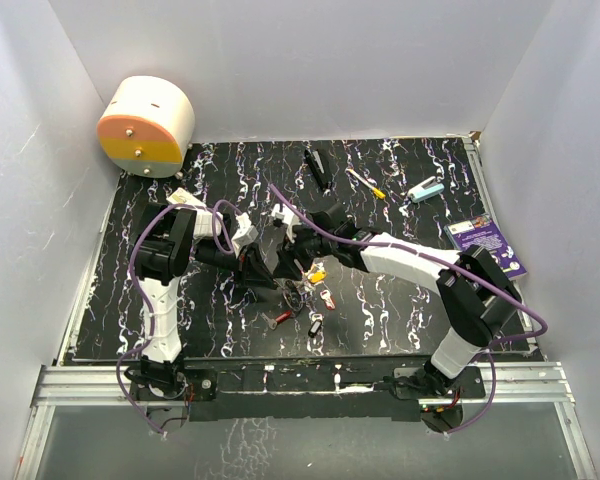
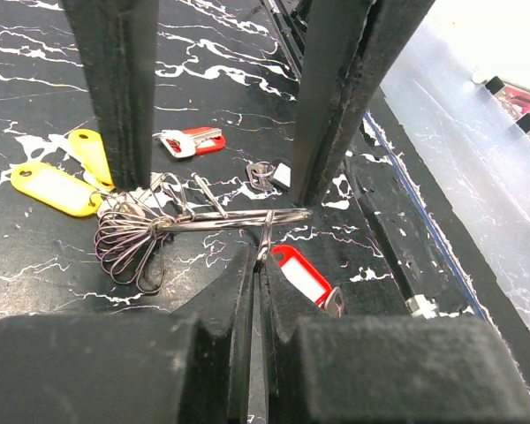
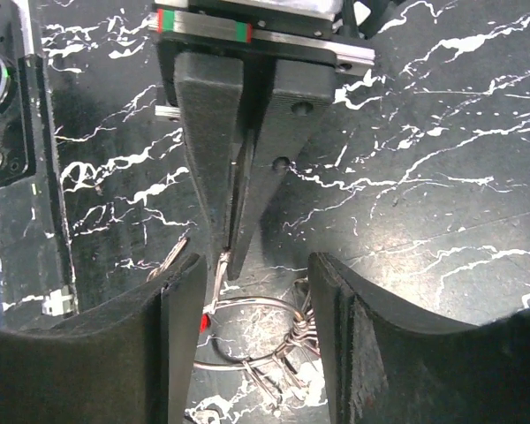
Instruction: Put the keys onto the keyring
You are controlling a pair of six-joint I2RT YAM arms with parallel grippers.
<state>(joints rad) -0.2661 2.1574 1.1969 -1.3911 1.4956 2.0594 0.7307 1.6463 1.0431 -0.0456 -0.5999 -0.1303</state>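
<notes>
One pair, the left jaws, pinches the thin round silver wire keyring [image 2: 230,218], held flat crosswise; the right jaws gape astride it.

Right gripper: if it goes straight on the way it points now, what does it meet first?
Probably the keyring, lying between its open fingers, then the left gripper pinching it; depth is unclear.
</notes>
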